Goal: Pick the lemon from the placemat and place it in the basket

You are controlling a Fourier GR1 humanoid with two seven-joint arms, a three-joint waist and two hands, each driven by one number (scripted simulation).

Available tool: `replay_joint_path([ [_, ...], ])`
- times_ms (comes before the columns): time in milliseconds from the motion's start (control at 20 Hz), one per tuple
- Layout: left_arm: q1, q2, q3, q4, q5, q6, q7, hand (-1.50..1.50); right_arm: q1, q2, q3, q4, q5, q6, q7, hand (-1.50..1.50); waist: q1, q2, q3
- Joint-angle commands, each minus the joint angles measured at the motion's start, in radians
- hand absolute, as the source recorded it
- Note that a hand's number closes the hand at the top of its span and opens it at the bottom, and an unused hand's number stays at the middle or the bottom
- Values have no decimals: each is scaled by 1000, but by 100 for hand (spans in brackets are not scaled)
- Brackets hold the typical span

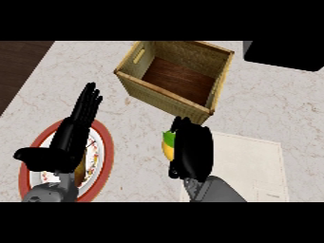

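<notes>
Lemon (168, 144) sits in my right robot hand (191, 153), fingers curled round it, yellow with a green end showing at the hand's left side. Hand and fruit hang over the left edge of the pale placemat (252, 163), just near of the basket (166, 97). Basket stands far centre on the marble tabletop (290, 104), open, wooden floor showing inside. My left robot hand (71, 137) rests open, fingers straight, over a red-rimmed plate (102, 152) at near left.
</notes>
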Motion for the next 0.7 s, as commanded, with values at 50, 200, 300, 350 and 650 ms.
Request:
replay_joint_path([
  [50, -6, -3, -9, 21, -2, -8, -5, 0, -182, 5, 39, -29, -57, -163, 119, 150, 22, -6, 0],
  [200, -16, -6, -10, 21, -4, -5, -3, 0, -290, 5, 48, -34, -61, -218, 160, 150, 18, -14, -3],
  [300, -24, -20, -21, 41, -9, 1, 3, 0, -362, 5, 36, -29, -55, -240, 181, 150, 13, -12, -4],
  [350, -37, -16, -25, 34, -17, 3, 15, 0, -393, 5, 43, -32, -72, -242, 195, 150, 18, -17, -4],
  [650, -51, -25, -21, 57, -27, 18, 13, 0, -533, 5, 20, -8, -127, -270, 296, 150, 2, -23, -8],
])
